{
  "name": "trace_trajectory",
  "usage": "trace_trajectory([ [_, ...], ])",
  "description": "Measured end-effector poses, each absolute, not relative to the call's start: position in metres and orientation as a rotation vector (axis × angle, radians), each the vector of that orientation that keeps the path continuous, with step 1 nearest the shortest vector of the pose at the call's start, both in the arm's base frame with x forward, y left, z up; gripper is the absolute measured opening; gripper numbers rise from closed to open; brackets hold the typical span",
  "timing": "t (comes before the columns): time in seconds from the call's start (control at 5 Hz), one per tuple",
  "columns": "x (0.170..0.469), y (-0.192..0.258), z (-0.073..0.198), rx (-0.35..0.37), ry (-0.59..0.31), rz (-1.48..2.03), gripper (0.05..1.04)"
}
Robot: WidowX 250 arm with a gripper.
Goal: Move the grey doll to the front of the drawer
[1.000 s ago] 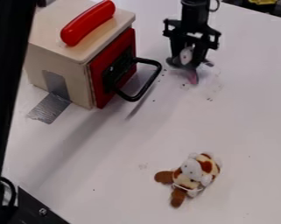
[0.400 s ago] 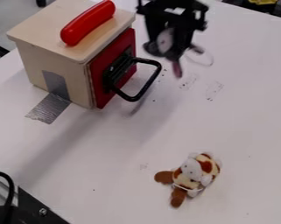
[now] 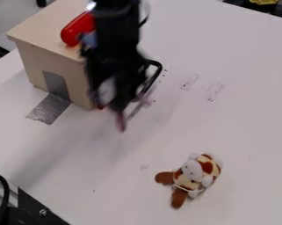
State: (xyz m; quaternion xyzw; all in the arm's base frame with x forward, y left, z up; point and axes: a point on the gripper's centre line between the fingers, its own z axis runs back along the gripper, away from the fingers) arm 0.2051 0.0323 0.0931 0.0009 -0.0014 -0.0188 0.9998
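Where the black two-finger gripper [image 3: 119, 93] hangs: over the white table [image 3: 240, 127], beside the front of the pale wooden drawer box [image 3: 38, 65], its jaws pinching a soft grey doll [image 3: 107, 91] with a pink dangling part.
Doll from jaws: held between them and trailing below; the pink part points down toward the tabletop.
Doll's long axis: roughly upright, as far as the blur allows; its exact tilt cannot be told.
Doll's look: a pale grey rounded patch high up, a slim pink end beneath; finer features are blurred.
Drawer front from jaws: the red front panel [image 3: 100, 107] is mostly hidden behind the arm in the camera view, the black loop handle [image 3: 157, 72] curving out just to the picture's right.
Coming move: likely a lowering onto the table before the red panel, clear of the handle, then a release; a snag on the loop is the risk.
Farther out: a brown-and-white plush toy [image 3: 196, 172] lies well apart, toward the picture's bottom.
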Motion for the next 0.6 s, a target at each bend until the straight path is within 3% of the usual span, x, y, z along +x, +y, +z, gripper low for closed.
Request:
trace_trajectory([
  [0.4,0.163,0.054,0.043,0.065,0.054,-0.003,0.590],
  [0.6,0.160,0.056,0.029,0.074,0.078,0.011,0.642],
])
